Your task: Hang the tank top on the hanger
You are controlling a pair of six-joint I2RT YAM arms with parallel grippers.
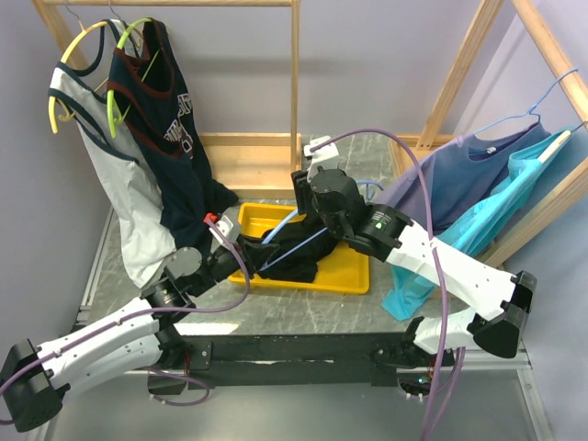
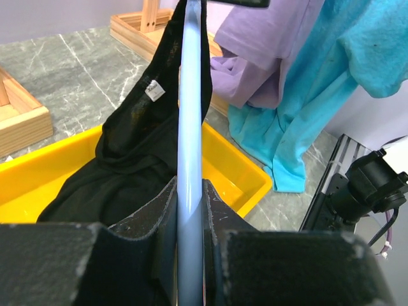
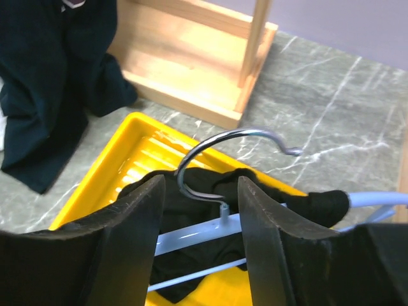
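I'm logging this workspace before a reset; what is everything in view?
tank top: one, black, in the tray, partly over the hanger
hanger: one, light blue, above the tray
tray: one, yellow, mid-table
navy top: one, navy with red trim, left rack
white-grey top: one, white-grey, left rack
yellow-green hangers: two, yellow-green, left rack
purple top: one, purple, right rack
turquoise top: one, turquoise, right rack
racks: two, wood, far left and right
table: one, grey marble, under everything
left arm: one, white and black, jaws shut on the hanger
right arm: one, white and black, jaws open around the hanger's hook
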